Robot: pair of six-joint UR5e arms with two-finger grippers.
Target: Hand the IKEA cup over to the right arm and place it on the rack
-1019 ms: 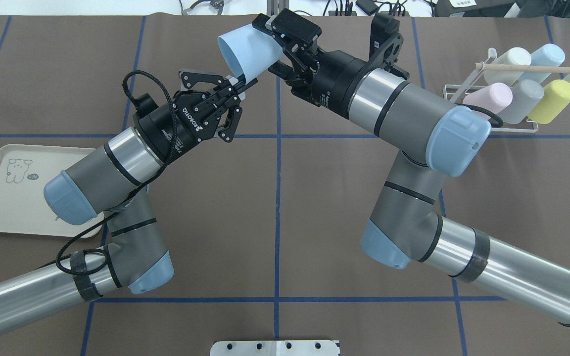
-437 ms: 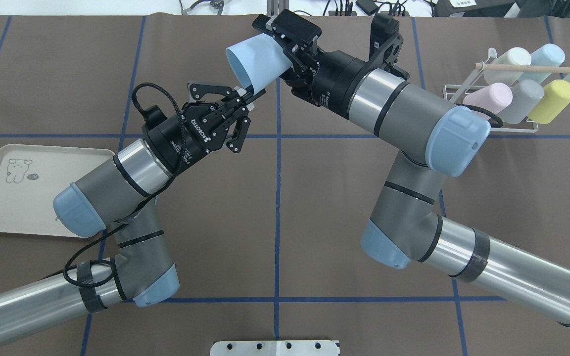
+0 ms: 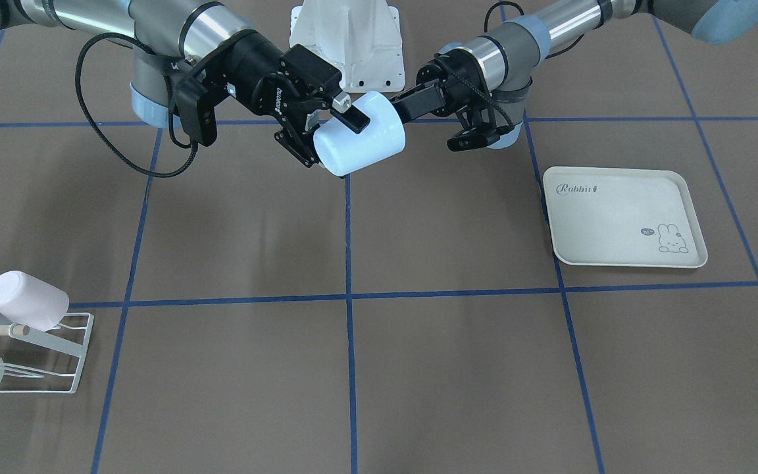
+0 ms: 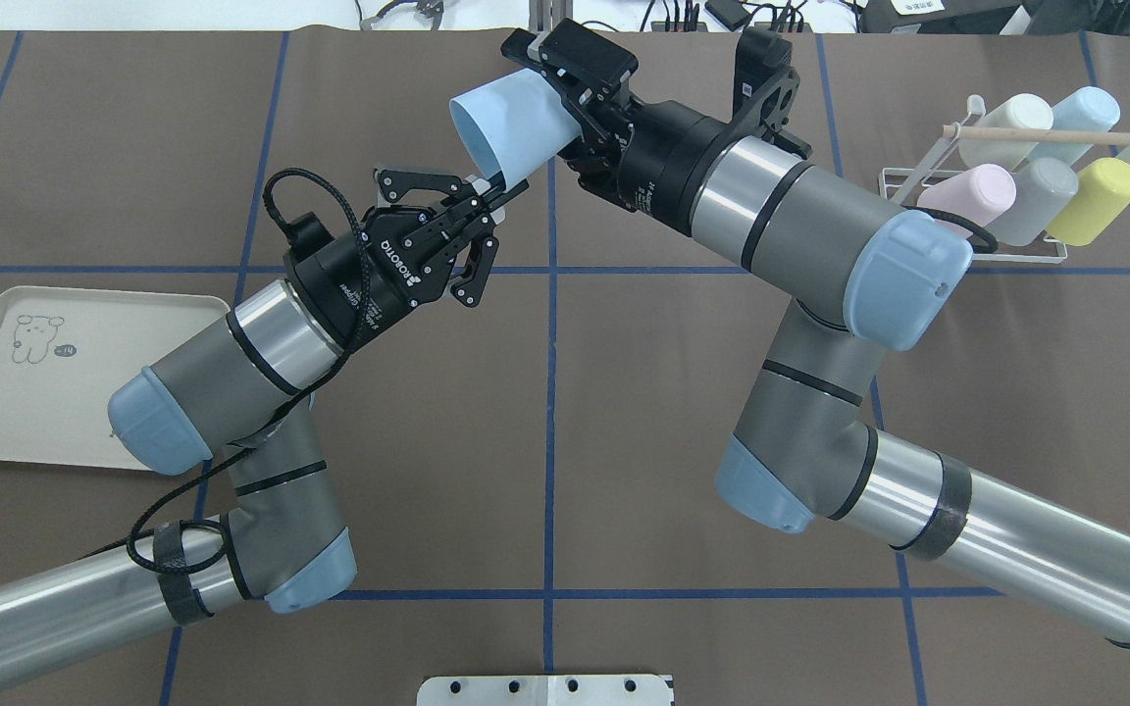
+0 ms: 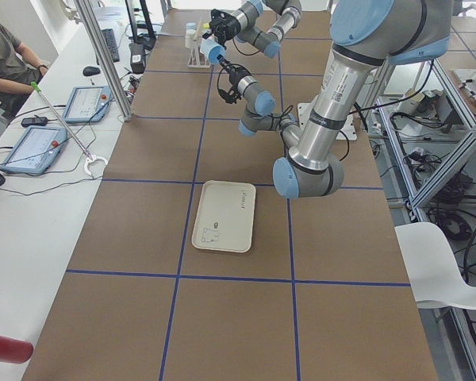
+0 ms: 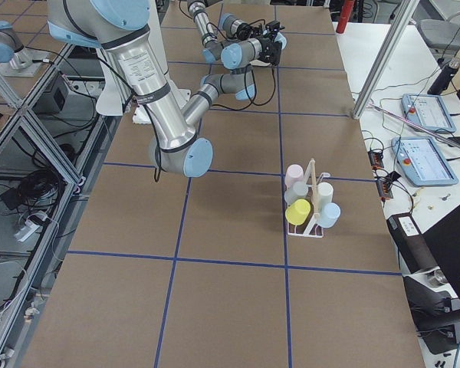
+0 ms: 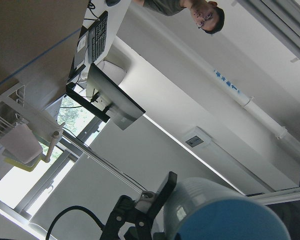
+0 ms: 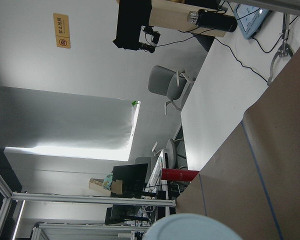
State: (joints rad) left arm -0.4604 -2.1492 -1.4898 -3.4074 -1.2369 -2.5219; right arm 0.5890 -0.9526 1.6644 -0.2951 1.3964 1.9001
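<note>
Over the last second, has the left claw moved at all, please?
Yes. In the overhead view the left claw has shifted right, toward the central blue tape line, and slightly nearer the robot, its fingertips staying at the blue cup's rim.
</note>
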